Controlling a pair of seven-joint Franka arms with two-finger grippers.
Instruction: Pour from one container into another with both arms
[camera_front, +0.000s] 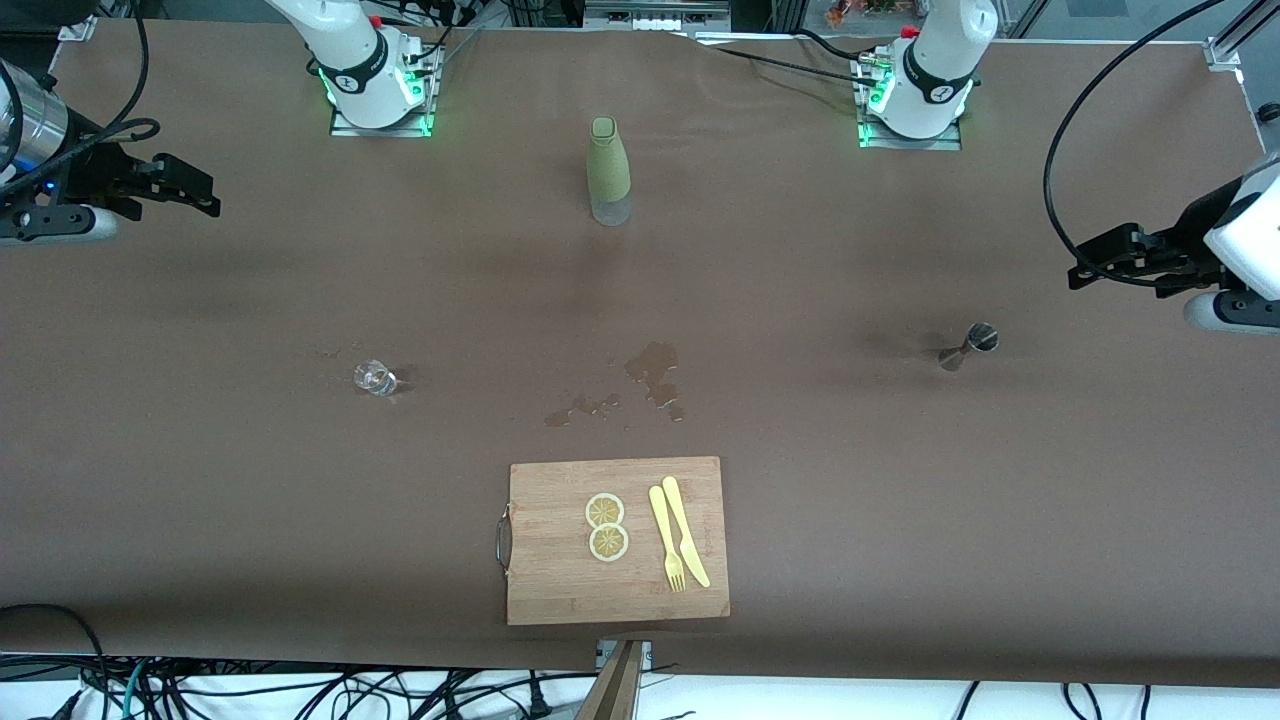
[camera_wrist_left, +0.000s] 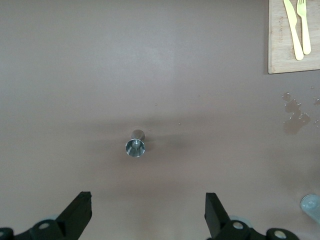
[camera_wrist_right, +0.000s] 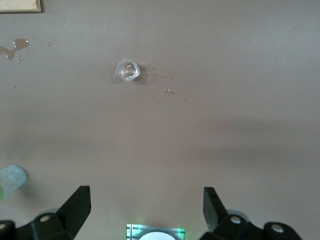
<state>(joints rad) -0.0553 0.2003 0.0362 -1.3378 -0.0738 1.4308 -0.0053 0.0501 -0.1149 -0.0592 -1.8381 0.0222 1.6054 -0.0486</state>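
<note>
Standing apart on the bench (camera_front: 200, 500) were the task's two vessels: a steel jigger (camera_front: 970, 346) toward the left arm's end and a small clear glass (camera_front: 375, 378) toward the right arm's end. Between them lay a wet spill (camera_front: 655, 375), with smaller drops near the glass. Both stood upright, long axes vertical, mouths up. The left wrist view looked down into the jigger's (camera_wrist_left: 135, 145) open cup; the right wrist view showed the glass (camera_wrist_right: 128, 70) rim-up. Whether either held liquid could not be told.

The left gripper (camera_front: 1115, 262) hung above the bench edge at its own end, fingers (camera_wrist_left: 80, 210) spread wide, holding nothing. The right gripper (camera_front: 175, 185) hung likewise at its end, fingers (camera_wrist_right: 77, 202) spread wide, empty.

Judgement: neither vessel was in hand, both arms drawn well clear. The scene fitted either arms poised ahead of a pour, or arms retired after one — the spill favoured neither conclusively. Any grasp would call for a level approach and a side pinch on the jigger's narrow waist, keeping it upright.

Also present: a green bottle (camera_front: 608, 170) between the bases, and a board (camera_front: 540, 590) with lemon slices (camera_front: 606, 526), knife and fork (camera_front: 672, 535).
</note>
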